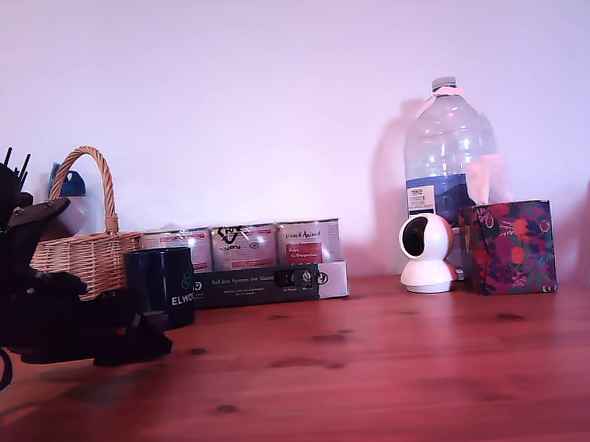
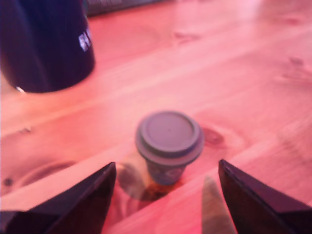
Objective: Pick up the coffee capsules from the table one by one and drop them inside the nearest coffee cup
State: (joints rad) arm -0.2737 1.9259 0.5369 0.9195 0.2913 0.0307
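Coffee capsule [image 2: 168,144] upright between spread claw [image 2: 167,170] tips, cup [image 2: 46,44] near.

Capsule [image 2: 168,144] stands on table [image 2: 253,73] (mug [image 2: 46,44] near).

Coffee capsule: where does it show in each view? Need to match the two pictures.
Exterior view: not visible; the dark arm at that view's left edge covers the spot in front of the ELWO mug.
Wrist view: coffee capsule stands wide end up on the wooden table, between the open hand's fingertips, untouched.
Shared landmark: the mug, just beyond the capsule.
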